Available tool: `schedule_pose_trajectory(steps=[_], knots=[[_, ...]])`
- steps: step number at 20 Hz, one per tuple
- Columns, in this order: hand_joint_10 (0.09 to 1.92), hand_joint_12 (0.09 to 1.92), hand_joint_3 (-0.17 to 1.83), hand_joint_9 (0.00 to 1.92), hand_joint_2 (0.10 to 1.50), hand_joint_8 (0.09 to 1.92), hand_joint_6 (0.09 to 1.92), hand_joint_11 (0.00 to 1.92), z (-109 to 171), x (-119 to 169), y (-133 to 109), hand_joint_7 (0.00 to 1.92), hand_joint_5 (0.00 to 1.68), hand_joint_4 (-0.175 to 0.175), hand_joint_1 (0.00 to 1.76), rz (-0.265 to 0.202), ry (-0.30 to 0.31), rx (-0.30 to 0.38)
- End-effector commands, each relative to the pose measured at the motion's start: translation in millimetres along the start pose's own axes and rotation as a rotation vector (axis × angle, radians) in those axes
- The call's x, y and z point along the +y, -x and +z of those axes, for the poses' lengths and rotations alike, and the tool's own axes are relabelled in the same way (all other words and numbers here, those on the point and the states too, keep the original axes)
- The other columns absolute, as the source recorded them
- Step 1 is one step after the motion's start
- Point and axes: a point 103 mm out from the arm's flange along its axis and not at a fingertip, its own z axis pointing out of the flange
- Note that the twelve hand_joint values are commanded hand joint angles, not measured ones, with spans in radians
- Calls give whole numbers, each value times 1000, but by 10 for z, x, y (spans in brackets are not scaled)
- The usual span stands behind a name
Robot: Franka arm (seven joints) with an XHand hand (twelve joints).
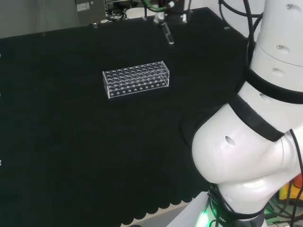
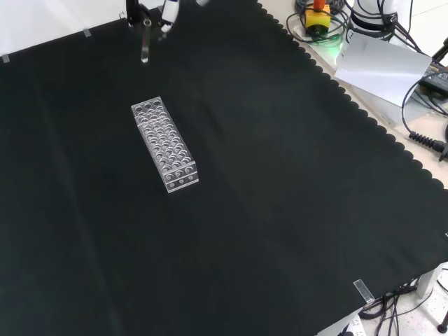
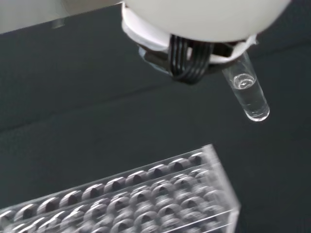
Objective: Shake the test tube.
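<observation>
A clear test tube (image 1: 168, 36) hangs in the air beyond the rack, tilted, with its round bottom pointing down. In the front view the test tube (image 2: 144, 49) is near the top edge, above and apart from the rack. The hand (image 1: 161, 10) is shut on its upper end. In the wrist view black cables (image 3: 188, 60) curl under the hand near the top of the test tube (image 3: 249, 93), which holds a little clear liquid. A clear plastic tube rack (image 1: 136, 79) with several empty holes stands on the black cloth; the rack (image 2: 165, 144) (image 3: 146, 196) lies below the hand.
The arm's white links (image 1: 258, 137) take up the right of the head view. In the front view, beyond the cloth's scalloped edge (image 2: 364, 105), sit a yellow and red button box (image 2: 316, 15), a white sheet (image 2: 381, 66) and cables (image 2: 427, 140).
</observation>
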Motion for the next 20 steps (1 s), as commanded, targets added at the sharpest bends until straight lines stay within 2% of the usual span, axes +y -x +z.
schedule_pose_trajectory(steps=[1, 5, 9, 17, 20], knots=[[511, 919, 513, 1319, 705, 778, 296, 1198, -76, 28, 117, 1351, 1299, -175, 1430, 26, 23, 9], [508, 918, 512, 1320, 705, 777, 294, 1198, -12, -19, -184, 1352, 1300, -175, 1430, -25, 7, 44], [506, 918, 512, 1321, 705, 776, 293, 1198, 82, -115, -625, 1353, 1300, -175, 1430, -96, -22, 93], [503, 916, 511, 1323, 705, 773, 290, 1198, 197, -443, -1642, 1354, 1302, -175, 1430, -277, -87, 192], [502, 916, 510, 1323, 705, 772, 289, 1198, 196, -572, -1934, 1354, 1303, -175, 1430, -334, -104, 218]])
